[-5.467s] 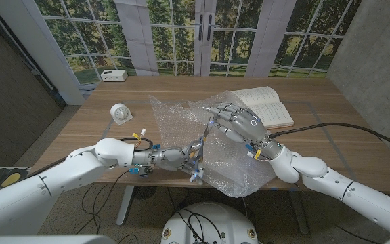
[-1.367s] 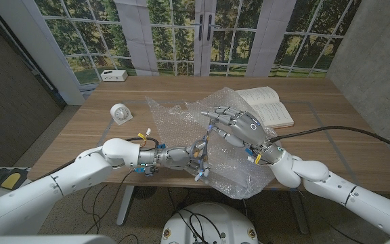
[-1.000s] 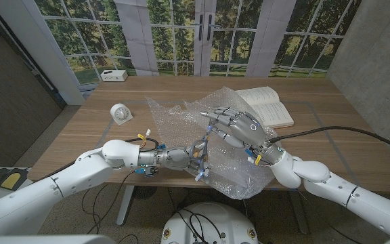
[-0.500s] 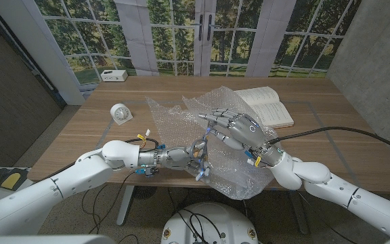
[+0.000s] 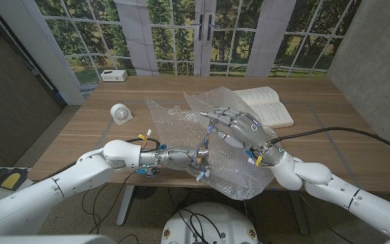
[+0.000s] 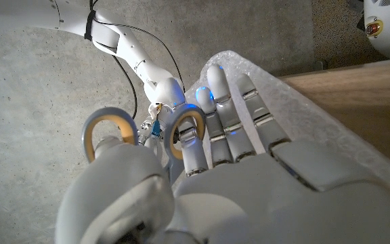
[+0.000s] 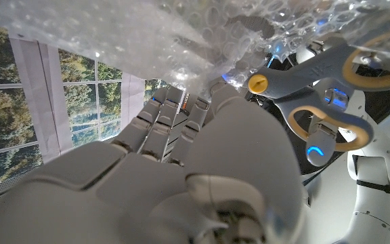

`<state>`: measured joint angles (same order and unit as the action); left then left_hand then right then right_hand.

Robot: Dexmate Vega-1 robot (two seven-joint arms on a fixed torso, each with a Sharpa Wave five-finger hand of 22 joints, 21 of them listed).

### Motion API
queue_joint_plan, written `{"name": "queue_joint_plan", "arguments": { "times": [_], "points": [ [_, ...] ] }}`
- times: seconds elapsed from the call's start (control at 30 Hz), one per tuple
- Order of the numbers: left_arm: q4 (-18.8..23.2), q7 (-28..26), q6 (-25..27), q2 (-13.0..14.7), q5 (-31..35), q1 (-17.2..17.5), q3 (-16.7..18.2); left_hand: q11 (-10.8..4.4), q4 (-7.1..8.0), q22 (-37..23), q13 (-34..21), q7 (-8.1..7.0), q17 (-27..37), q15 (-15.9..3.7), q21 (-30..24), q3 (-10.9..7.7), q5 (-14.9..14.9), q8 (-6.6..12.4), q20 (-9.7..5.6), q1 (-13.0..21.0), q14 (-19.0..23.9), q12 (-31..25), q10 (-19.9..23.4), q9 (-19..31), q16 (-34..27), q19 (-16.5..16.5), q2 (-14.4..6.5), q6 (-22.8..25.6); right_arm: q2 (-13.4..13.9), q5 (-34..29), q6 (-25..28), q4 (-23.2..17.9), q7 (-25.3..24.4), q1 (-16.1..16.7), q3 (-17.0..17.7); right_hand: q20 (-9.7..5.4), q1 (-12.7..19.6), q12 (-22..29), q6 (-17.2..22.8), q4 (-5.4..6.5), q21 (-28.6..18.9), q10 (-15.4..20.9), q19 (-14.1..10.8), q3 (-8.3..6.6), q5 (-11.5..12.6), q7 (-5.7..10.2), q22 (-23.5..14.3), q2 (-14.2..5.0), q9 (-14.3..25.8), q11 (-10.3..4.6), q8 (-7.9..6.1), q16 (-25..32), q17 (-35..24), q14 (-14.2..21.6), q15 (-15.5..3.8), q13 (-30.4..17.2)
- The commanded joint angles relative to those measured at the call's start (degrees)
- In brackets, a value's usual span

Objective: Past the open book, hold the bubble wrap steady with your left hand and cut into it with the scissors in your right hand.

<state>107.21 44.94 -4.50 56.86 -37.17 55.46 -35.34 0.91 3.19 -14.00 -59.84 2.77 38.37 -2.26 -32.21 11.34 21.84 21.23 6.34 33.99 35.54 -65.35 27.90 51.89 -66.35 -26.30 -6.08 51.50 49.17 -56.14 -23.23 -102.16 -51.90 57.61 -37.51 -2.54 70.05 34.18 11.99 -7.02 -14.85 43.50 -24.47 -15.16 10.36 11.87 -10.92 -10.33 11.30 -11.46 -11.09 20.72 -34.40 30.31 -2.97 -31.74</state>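
Home-like study: wooden table (image 5: 100,135), French doors (image 5: 198,34).

Behind the wooden table (image 5: 107,132), tall paned windows (image 5: 181,34) show green trees beside a grey wall (image 5: 378,47).

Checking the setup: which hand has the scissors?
The left hand: its fingers pass through the loops of the scissors. The right hand holds the bubble wrap.
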Motion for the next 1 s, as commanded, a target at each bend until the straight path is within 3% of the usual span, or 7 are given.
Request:
{"name": "queue_joint_plan", "arguments": {
  "times": [0.03, 0.53, 0.6, 0.73, 0.77, 0.9, 1.0],
  "points": [
    [-0.11, -0.52, -0.29, -0.12, -0.44, 0.51, 0.10, -0.94, -0.12, -0.28, -0.52, 4.13, 0.16, -0.13, -0.42, -0.48, -0.82, 0.18, -0.28, 1.38, 0.46, -0.20, 0.69, 0.06, -0.49, -0.59, -0.42, 4.71, 0.25, -0.60, -0.15, -0.75, -0.26, 0.43, 0.27, -2.99, 0.68, 0.43, 0.73, 0.30, -0.30, 0.50, -0.64, -0.02, 0.30, -0.02, -0.18, 0.10, 0.25, -0.08, -0.54, -0.18, -0.19, 0.61, -10.80, -0.23],
    [-0.93, -1.34, -1.24, -0.66, -1.74, 1.50, 0.69, -1.02, 0.78, -0.48, -0.26, 3.98, 0.42, -0.41, -0.80, -0.37, -3.90, -0.02, -0.12, 0.38, 1.30, 0.00, 1.39, 0.01, -0.33, -0.93, -1.47, 4.99, 0.66, -1.20, -0.39, -1.60, 0.26, 0.98, 0.25, -2.98, 0.74, 0.54, 1.06, 0.31, -0.33, 0.45, -0.66, 0.00, 0.30, -0.05, -0.18, 0.11, 0.26, -0.08, -0.50, -0.36, -0.46, 0.82, -10.80, -0.10],
    [-1.11, -1.67, -1.73, -0.90, -1.74, 1.73, 0.81, -1.29, -0.64, -0.75, -0.90, 3.93, 1.26, -0.44, -1.25, -3.91, -5.14, 0.32, -0.02, 4.34, 0.96, -0.18, 1.63, 0.37, -0.73, -1.14, -4.94, 5.31, 0.62, -1.30, -0.51, -1.72, 0.39, 0.95, 0.16, -2.99, 0.75, 0.53, 1.07, 0.31, -0.34, 0.42, -0.68, 0.01, 0.30, -0.05, -0.18, 0.12, 0.26, -0.08, -0.49, -0.39, -0.49, 0.83, -10.80, -0.07],
    [-1.61, -1.26, -2.27, -1.48, -1.95, 1.64, 0.71, -1.22, -2.34, -1.50, -1.74, 3.71, 2.37, -0.67, -2.09, -11.76, -6.17, 0.84, 0.09, 10.40, 0.55, -0.07, 1.57, 1.18, -0.80, -0.67, -6.25, 5.17, 0.45, -1.40, -0.53, -1.65, 0.57, 0.89, 0.07, -2.97, 0.76, 0.52, 1.06, 0.31, -0.33, 0.39, -0.65, 0.01, 0.30, -0.05, -0.18, 0.12, 0.26, -0.08, -0.46, -0.42, -0.53, 0.85, -10.80, -0.01],
    [-1.53, -1.49, -2.79, -1.63, -1.60, 1.75, 0.74, -1.43, -2.73, -2.05, -1.93, 3.62, 2.88, -0.40, -2.77, -17.59, -6.07, 1.28, 0.15, 13.61, 0.31, 0.16, 1.88, 2.09, -0.39, -0.21, -6.26, 4.73, 0.43, -1.45, -0.48, -1.68, 0.50, 0.91, 0.11, -2.97, 0.76, 0.52, 1.05, 0.31, -0.33, 0.39, -0.64, 0.01, 0.30, -0.05, -0.18, 0.12, 0.26, -0.08, -0.46, -0.42, -0.53, 0.85, -10.80, -0.01],
    [-1.37, -1.28, -2.72, -1.95, -1.30, 1.51, 0.39, -2.73, -5.00, -3.28, -3.34, 2.56, 4.95, -1.88, -4.85, -29.33, -5.15, 1.84, -0.23, 20.36, 0.52, 0.60, 1.44, 2.79, 0.38, 0.30, -6.11, 3.50, 0.49, -1.40, -0.12, -1.91, 0.40, 1.14, 0.38, -2.97, 0.76, 0.53, 1.04, 0.31, -0.33, 0.39, -0.64, 0.01, 0.30, -0.05, -0.18, 0.12, 0.26, -0.08, -0.44, -0.44, -0.55, 0.86, -10.80, 0.00],
    [-1.21, -1.31, -2.57, -1.87, -0.80, 1.33, 0.20, -3.23, -5.36, -3.65, -3.82, 2.25, 5.39, -1.97, -5.59, -32.00, -5.02, 2.29, -0.49, 21.58, 0.61, 0.72, 1.22, 3.34, 0.83, 0.34, -6.07, 3.13, 0.58, -1.27, 0.25, -2.04, 0.25, 1.44, 0.67, -2.98, 0.77, 0.54, 1.03, 0.31, -0.32, 0.39, -0.61, 0.02, 0.30, -0.05, -0.18, 0.12, 0.26, -0.08, -0.42, -0.46, -0.57, 0.86, -10.80, 0.00]
  ]
}}
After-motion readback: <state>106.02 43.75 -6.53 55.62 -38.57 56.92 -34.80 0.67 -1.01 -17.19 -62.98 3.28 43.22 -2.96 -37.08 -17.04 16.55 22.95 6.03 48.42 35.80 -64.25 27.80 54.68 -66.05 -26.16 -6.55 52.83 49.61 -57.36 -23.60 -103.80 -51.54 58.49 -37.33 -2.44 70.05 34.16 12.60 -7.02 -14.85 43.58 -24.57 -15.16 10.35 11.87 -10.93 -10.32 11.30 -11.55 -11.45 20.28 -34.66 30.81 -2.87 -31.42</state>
